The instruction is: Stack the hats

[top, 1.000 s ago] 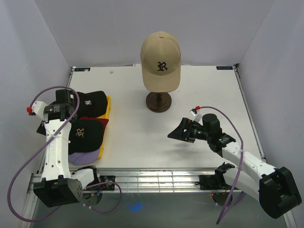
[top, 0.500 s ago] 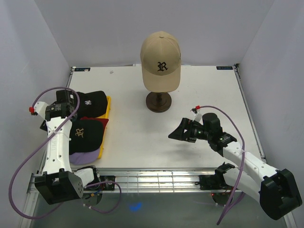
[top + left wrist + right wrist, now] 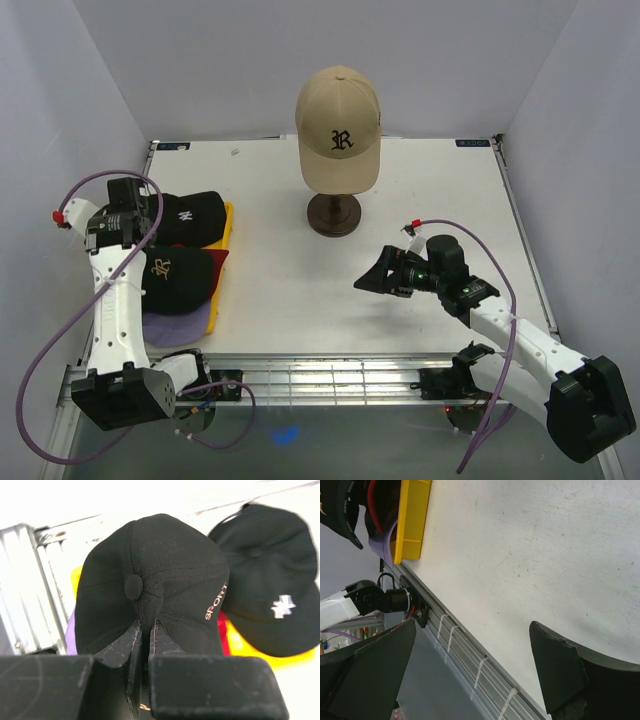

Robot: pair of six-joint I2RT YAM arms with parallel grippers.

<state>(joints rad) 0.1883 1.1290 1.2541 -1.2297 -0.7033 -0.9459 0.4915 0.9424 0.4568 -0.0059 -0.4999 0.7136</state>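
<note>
My left gripper (image 3: 146, 625) (image 3: 143, 258) is shut on a fold of fabric at the front of the black SPORT cap (image 3: 155, 580) (image 3: 175, 282), which lies over the purple cap (image 3: 180, 325) and the red cap (image 3: 216, 258). Beside them, the black cap with a white logo (image 3: 272, 600) (image 3: 192, 218) lies on the yellow tray (image 3: 228, 214). The tan cap (image 3: 340, 125) sits on the mannequin head at the back centre. My right gripper (image 3: 372, 278) (image 3: 472, 630) hangs open over bare table, holding nothing.
The mannequin's dark round stand (image 3: 333, 214) is at the table's back centre. The metal rail (image 3: 330, 378) runs along the near edge. The yellow tray's corner (image 3: 412, 520) shows in the right wrist view. White walls enclose three sides.
The left jaws have closed from wide open onto the SPORT cap's fabric. The left wrist has shifted slightly toward the back of the table. The right arm has barely moved.
</note>
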